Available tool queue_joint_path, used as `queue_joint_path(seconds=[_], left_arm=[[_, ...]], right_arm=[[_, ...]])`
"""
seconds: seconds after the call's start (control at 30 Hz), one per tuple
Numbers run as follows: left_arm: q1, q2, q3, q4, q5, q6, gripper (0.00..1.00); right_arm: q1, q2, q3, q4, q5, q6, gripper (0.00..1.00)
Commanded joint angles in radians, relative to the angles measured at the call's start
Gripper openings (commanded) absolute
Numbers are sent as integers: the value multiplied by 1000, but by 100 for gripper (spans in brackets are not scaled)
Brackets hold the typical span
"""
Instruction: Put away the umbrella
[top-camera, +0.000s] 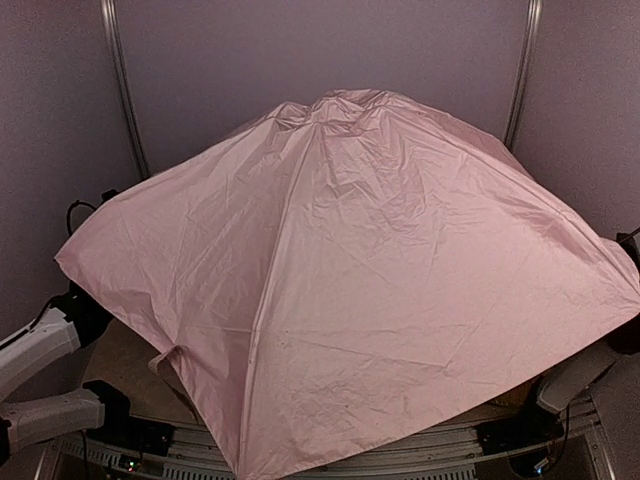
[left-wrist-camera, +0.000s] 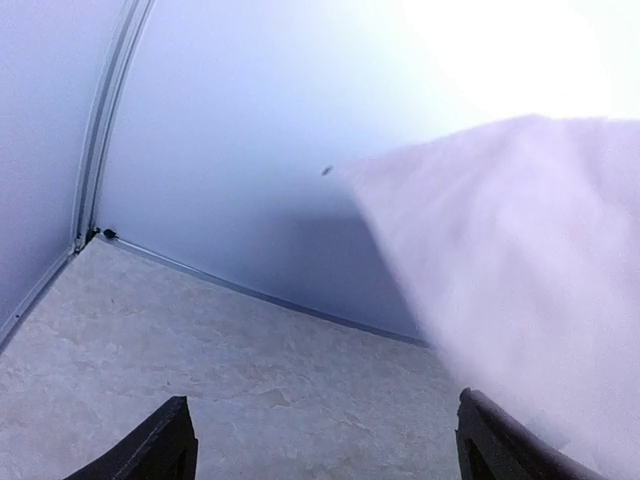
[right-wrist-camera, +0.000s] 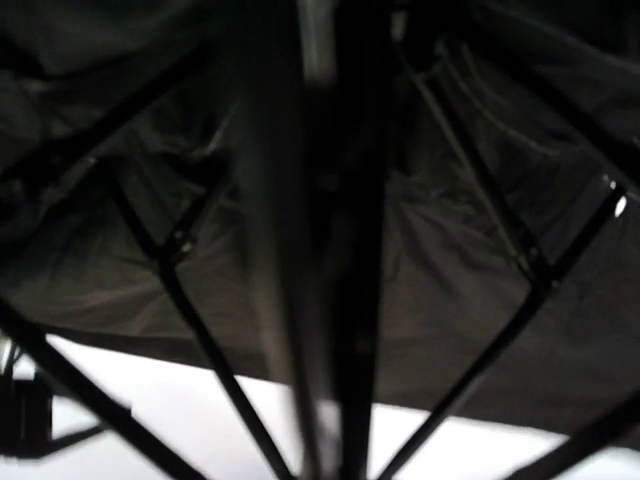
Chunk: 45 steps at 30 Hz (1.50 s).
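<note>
While the umbrella (top-camera: 370, 290) stands fully open, its pale pink canopy spreads across nearly the whole bench (top-camera: 125, 365), peak pointing up and toward the back wall (top-camera: 320, 50), near edge hanging over the front rail between the two arm bases. Seen from above, the left arm (top-camera: 40, 350) reaches in from the lower left and goes under the canopy's left corner, its end hidden; the right arm (top-camera: 575, 375) goes under the fabric at the lower right, its end hidden. From the left wrist, the left pincer (left-wrist-camera: 325, 445) is spread wide with nothing between its dark fingertips (left-wrist-camera: 160, 450) — only bare, pale marbled bench surface lies below, and a blurred edge of pink cloth fills the right side close to one fingertip. The right wrist camera looks up into the umbrella's underside: black lining (right-wrist-camera: 450, 300), thin black ribs (right-wrist-camera: 190, 300) fanning outward, and a dark upright shaft (right-wrist-camera: 345, 250) very close to the lens and out of focus. Whether the right pincer is spread or closed around anything — I cannot tell; its fingers cannot be picked out from the dark blur.
</note>
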Motion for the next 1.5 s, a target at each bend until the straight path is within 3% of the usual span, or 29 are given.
queue_joint_path(seconds=[0.0, 0.27, 0.4, 0.5, 0.7, 0.8, 0.9, 1.07, 1.2, 1.47], left_arm=[[2, -100, 116, -167, -25, 106, 87], [-16, -151, 342, -256, 65, 179, 87], [-111, -168, 388, -271, 96, 215, 87], [-203, -157, 393, -297, 62, 266, 87], [-295, -66, 223, -239, 106, 274, 90], [-322, -1, 67, -77, 170, 238, 91], [-371, 85, 20, -10, 154, 246, 90], [-403, 109, -9, 5, 107, 285, 90], [-401, 80, -59, 19, 83, 284, 90], [-401, 28, -76, 4, 52, 295, 91]], right_arm=[[23, 77, 114, 46, -53, 34, 0], [69, 188, 398, 17, -67, -10, 0], [144, 247, 473, 36, -91, -72, 0], [155, 272, 322, 231, -196, -75, 0], [151, 496, 34, 530, -164, 37, 0], [164, 662, -13, 728, -135, 141, 0], [168, 731, 10, 713, -111, 159, 0], [167, 670, -40, 648, 0, 49, 0], [129, 568, -67, 602, -20, 63, 0], [120, 288, 67, 385, -20, -57, 0]])
